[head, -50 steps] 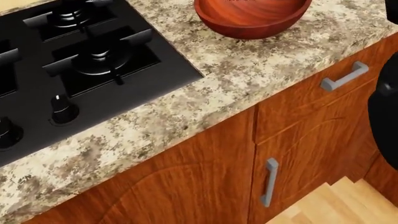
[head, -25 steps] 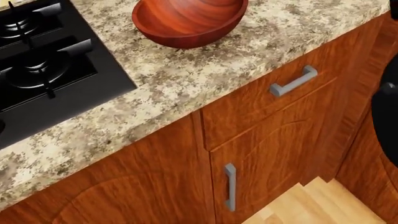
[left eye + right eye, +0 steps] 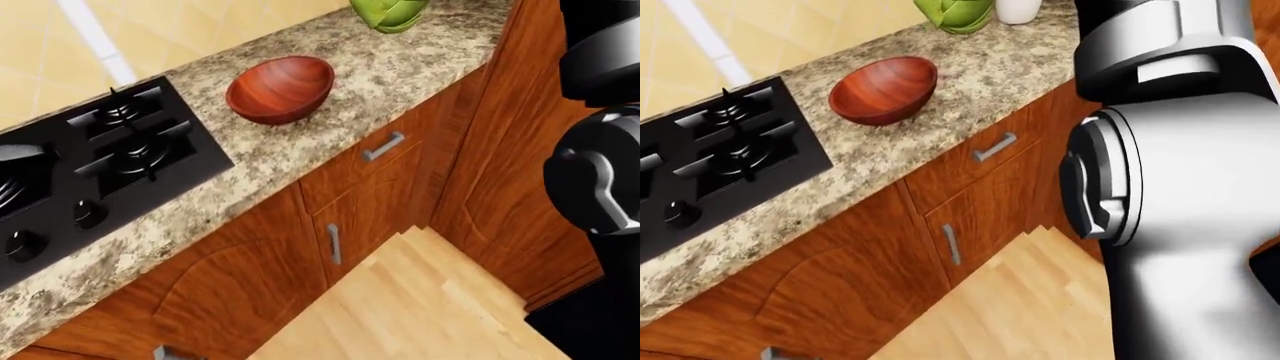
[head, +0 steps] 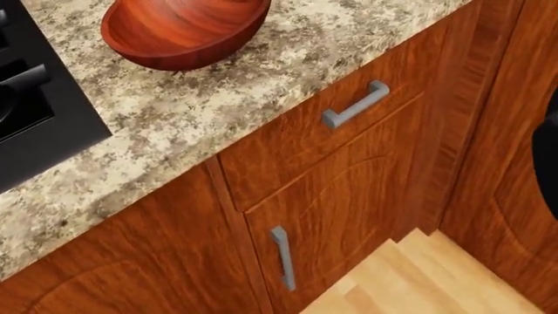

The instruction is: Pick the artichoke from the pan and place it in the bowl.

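Plainly, the bowl [image 3: 279, 88] sits empty on the counter [image 3: 400, 67] beside the stove [image 3: 90, 161]; neither hand shows, so grip unknowable.

Bright, even, soft light in all views; renders sharp, no blur or glare. Faint shadow under the bowl [image 3: 280, 88] on the worktop [image 3: 395, 67].

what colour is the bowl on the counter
Reddish-brown wood grain; the bowl shows best in the left-eye view.
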Robot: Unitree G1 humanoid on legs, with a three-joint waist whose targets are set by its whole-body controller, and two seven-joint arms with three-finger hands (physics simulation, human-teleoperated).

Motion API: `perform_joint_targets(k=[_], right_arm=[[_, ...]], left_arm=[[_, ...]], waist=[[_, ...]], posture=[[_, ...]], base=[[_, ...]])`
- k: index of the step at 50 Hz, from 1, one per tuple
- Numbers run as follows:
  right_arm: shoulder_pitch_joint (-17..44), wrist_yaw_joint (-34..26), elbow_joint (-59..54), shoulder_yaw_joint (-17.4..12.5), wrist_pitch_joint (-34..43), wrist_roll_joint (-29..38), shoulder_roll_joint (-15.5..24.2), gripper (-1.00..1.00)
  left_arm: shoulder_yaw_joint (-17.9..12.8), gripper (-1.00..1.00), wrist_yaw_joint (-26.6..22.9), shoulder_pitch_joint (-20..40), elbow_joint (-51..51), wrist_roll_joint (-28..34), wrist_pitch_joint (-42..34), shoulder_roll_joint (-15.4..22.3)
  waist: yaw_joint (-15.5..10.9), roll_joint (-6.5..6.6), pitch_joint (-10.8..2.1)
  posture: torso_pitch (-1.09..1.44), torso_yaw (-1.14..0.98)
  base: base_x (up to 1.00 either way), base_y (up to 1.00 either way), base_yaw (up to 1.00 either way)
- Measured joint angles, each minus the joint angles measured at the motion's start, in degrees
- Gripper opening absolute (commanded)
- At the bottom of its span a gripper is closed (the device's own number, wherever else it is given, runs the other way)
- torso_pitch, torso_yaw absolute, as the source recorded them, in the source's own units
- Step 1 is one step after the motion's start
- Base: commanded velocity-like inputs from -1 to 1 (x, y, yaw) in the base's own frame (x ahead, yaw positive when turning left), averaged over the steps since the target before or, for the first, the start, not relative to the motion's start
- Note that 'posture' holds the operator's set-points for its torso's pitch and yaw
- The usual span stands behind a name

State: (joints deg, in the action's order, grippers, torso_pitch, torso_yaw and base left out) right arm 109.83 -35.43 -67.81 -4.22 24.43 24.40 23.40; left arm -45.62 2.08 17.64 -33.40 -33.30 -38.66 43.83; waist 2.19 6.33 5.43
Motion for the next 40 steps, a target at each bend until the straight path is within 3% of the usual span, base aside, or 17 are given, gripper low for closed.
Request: perform_joint_targets(k=[14,32,36,40], right_arm=[[0.05,-2.18,-0.10,1.02,-2.86,1.22,-0.43,-1.00],[0.17,-3.81,0.91,0.76,-2.92,1.46,-0.71,-1.00],[-0.39,-4.04,0.04,0.94,-2.49,1.65,-0.90,-1.00],[0.68,-4.34,1.08,0.72,-2.73,1.37,-0.76,-1.00]], left_arm=[[-0.25,1.00,0.11,0.29,0.67,0.10,-0.37,0.39],[-0.84,1.00,0.30,-0.01,0.26,-0.58,-0.59,0.76],[-0.54,1.00,0.34,-0.05,0.47,-0.71,-0.99,0.77],[-1.34,1.00,0.65,0.10,-0.04,-0.57,-0.62,0.99]], waist=[[0.17,-1.42,-0.04],[-0.29,-1.66,0.17],[-0.75,-2.39,-1.24],[-0.69,-3.17,-1.46]], posture=[[0.00,0.00],[0.00,0.00],[0.00,0.00],[0.00,0.00]], base=[[0.00,0.00,0.00],[0.00,0.00,0.00],[0.12,0.00,0.00],[0.22,0.00,0.00]])
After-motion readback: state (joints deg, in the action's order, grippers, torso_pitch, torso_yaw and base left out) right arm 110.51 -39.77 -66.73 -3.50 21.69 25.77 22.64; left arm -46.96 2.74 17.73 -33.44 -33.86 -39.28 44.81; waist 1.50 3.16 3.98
